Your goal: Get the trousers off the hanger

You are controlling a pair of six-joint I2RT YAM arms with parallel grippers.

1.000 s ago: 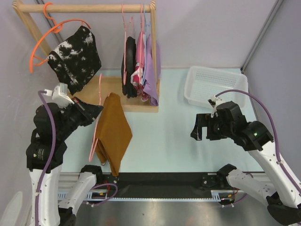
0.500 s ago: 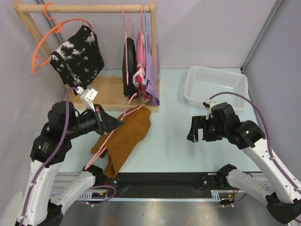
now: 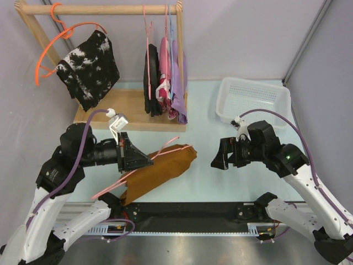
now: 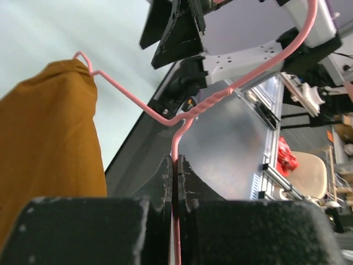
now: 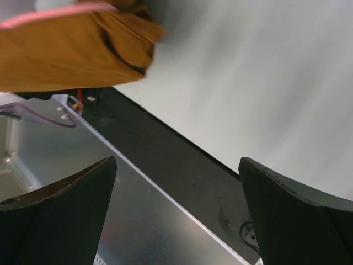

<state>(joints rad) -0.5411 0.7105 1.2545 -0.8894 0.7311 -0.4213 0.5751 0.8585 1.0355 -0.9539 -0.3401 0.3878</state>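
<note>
The rust-brown trousers (image 3: 160,172) hang over the thin pink wire hanger (image 3: 165,148), which is tilted almost level over the table near its front. My left gripper (image 3: 148,161) is shut on the hanger's wire just below the twisted neck (image 4: 175,160). The hanger (image 4: 204,102) and the trousers (image 4: 49,143) both show in the left wrist view. My right gripper (image 3: 217,160) is open and empty, a little to the right of the trousers' end. In the right wrist view (image 5: 176,165) the trousers (image 5: 71,49) and a bit of pink wire (image 5: 49,14) are at the upper left.
A wooden rack (image 3: 99,9) at the back left holds an orange round hanger (image 3: 60,38) with a black-and-white mottled garment (image 3: 88,66), a dark garment (image 3: 150,80) and pink and lilac clothes (image 3: 175,83). A white basket (image 3: 253,99) stands at the back right. A black rail (image 3: 187,210) runs along the near edge.
My left arm has swung the hanger and trousers to the right and from hanging upright to almost level. My right gripper has moved left towards the trousers.
</note>
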